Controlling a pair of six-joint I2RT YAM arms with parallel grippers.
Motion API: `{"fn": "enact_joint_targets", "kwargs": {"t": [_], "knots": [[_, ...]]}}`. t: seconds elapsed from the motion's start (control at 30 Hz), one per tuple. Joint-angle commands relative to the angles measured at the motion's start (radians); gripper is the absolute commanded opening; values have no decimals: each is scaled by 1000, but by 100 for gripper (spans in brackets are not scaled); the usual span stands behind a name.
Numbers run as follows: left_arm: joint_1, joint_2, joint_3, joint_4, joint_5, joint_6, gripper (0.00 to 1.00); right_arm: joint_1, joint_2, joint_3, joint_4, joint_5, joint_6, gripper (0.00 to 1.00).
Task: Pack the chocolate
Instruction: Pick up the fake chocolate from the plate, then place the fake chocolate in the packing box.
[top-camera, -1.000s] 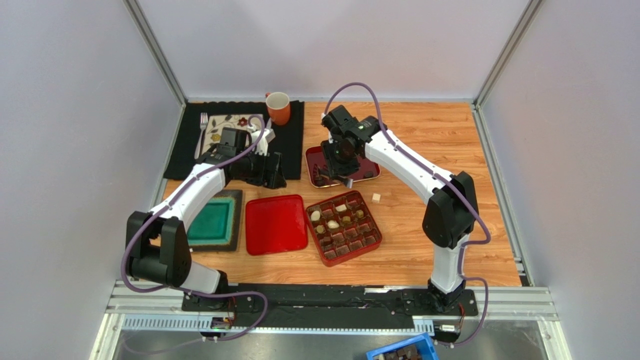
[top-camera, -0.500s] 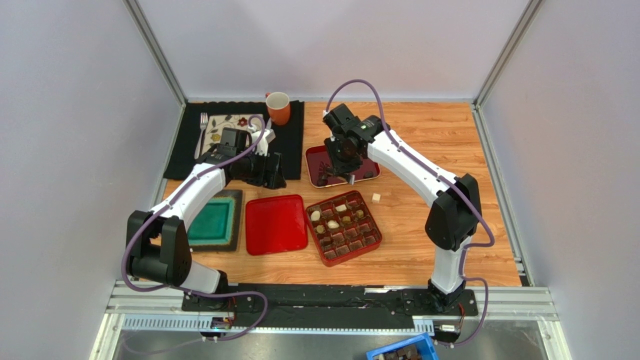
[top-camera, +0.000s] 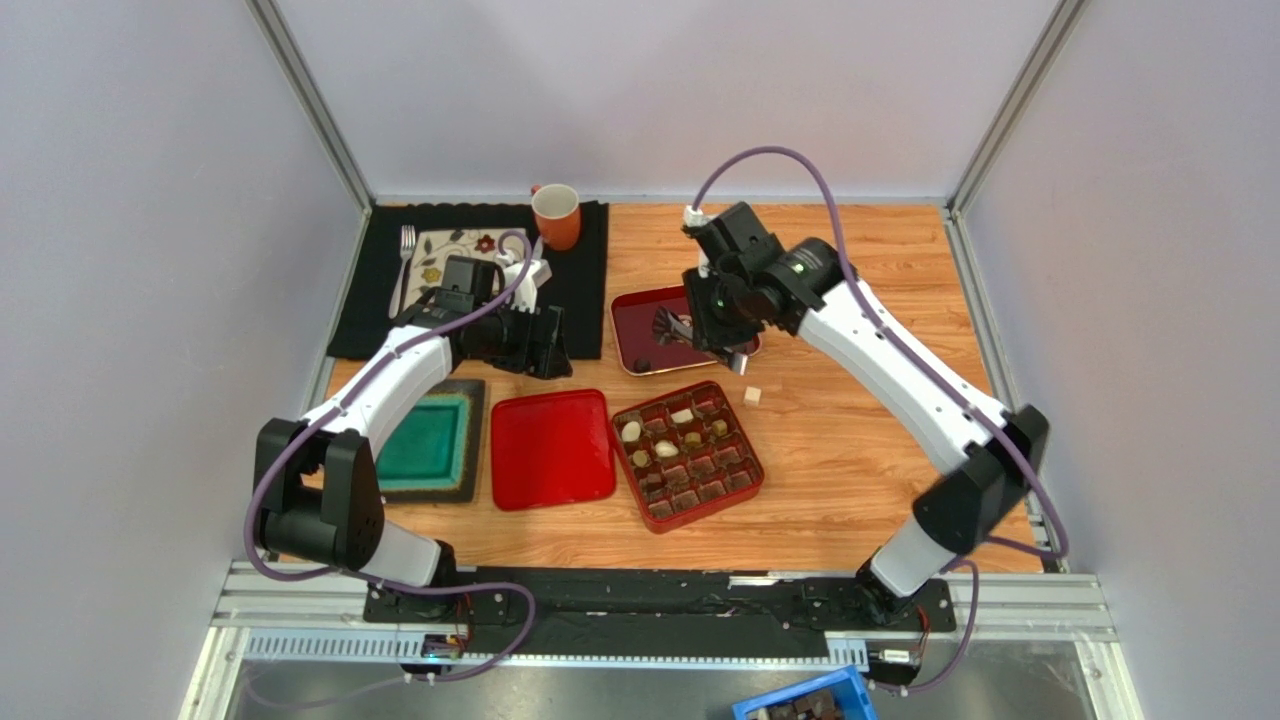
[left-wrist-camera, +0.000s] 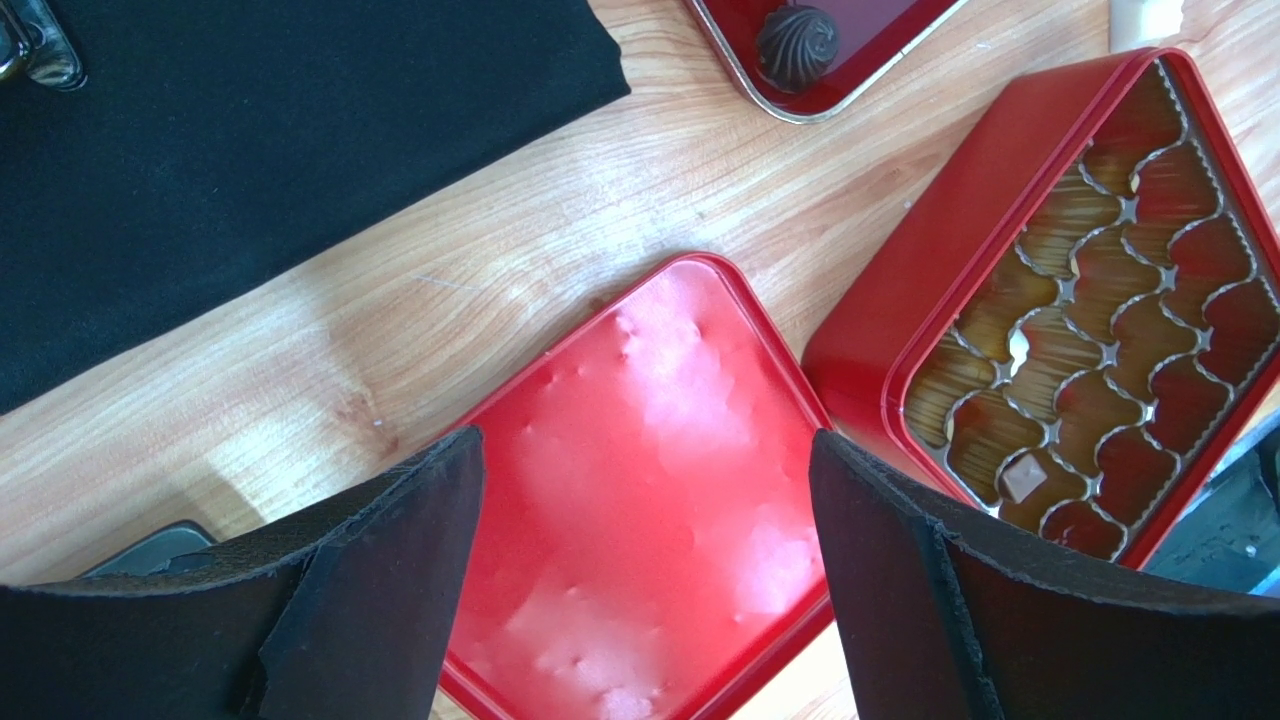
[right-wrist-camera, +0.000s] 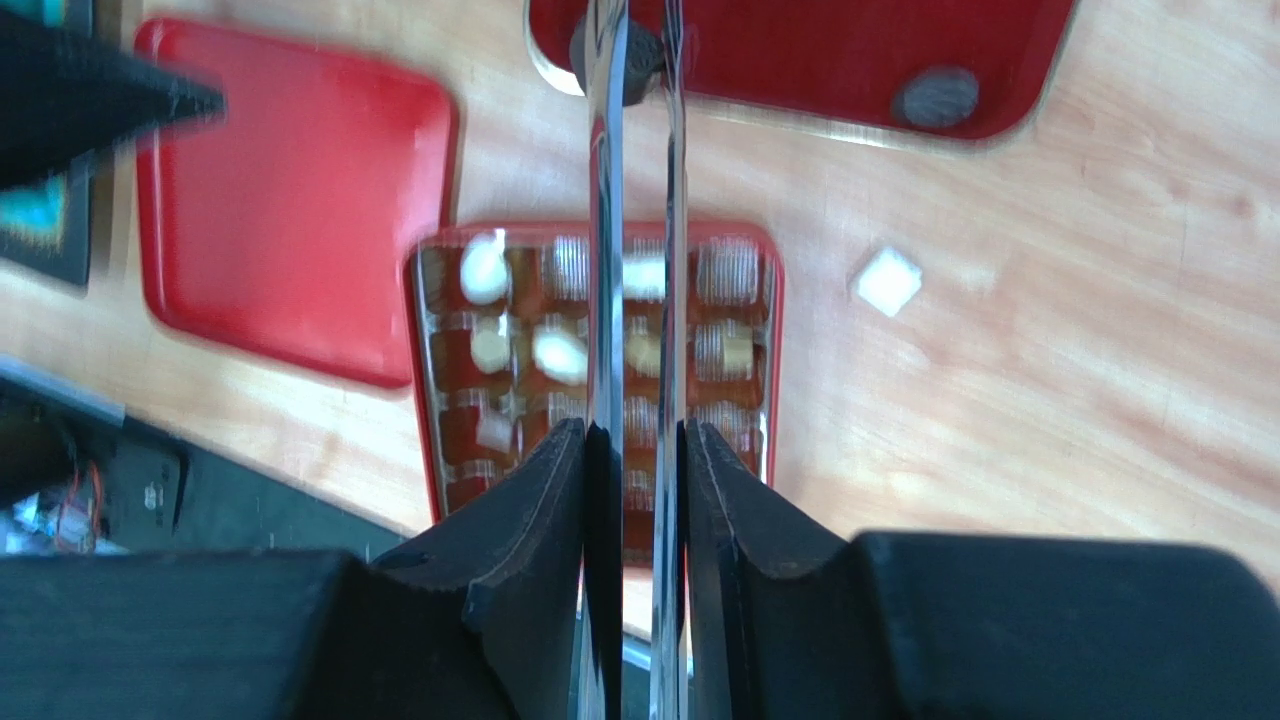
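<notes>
left gripper (left-wrist-camera: 643, 458) apart; right gripper (right-wrist-camera: 634, 443) clamped on tweezers (right-wrist-camera: 609, 225); one white chocolate (right-wrist-camera: 887, 281) on table (right-wrist-camera: 1142, 375)

Table (top-camera: 872, 450): mat (top-camera: 579, 285), lid (top-camera: 552, 447), box (top-camera: 634, 474), tray (top-camera: 631, 323), loose chocolate (top-camera: 753, 395).

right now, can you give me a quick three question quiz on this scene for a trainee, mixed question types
1. True or false: the left gripper is shut on the flat red lid.
2. Relative to the red gridded box, the small white square chocolate lies: A inside; B outside, on the wooden table; C underneath.
3. What does the right gripper hold?
Key: 1 false, its jaws stand open, holding nothing. 2 B. 3 shiny metal tongs.
</notes>
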Motion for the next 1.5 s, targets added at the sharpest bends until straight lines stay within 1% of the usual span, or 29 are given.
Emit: {"fn": "enact_joint_targets", "kwargs": {"t": [0.0, 0.07, 0.27, 0.43, 0.6, 0.83, 1.13, 1.33, 1.47], "knots": [[-1, 4, 5, 14, 6, 21, 88, 25, -184, -126, -49, -76, 11, 30], [-1, 9, 8, 11, 6, 22, 88, 34, -227, -163, -85, -96, 17, 30], [-1, 15, 16, -3, -2, 38, 87, 117, -348, -264, -188, -119, 57, 30], [-1, 11, 14, -12, -17, 50, 87, 169, -431, -352, -205, -144, 108, 30], [-1, 6, 14, -20, -22, 53, 87, 191, -468, -398, -210, -142, 140, 30], [-1, 0, 11, -20, -22, 52, 87, 215, -469, -415, -191, -148, 158, 31], [-1, -9, 4, -15, -17, 53, 87, 220, -428, -386, -170, -116, 146, 32], [-1, -14, -10, -8, -13, 53, 87, 221, -403, -387, -145, -127, 148, 32], [-1, -12, -13, -4, -11, 56, 87, 220, -388, -373, -133, -124, 149, 36]]}}
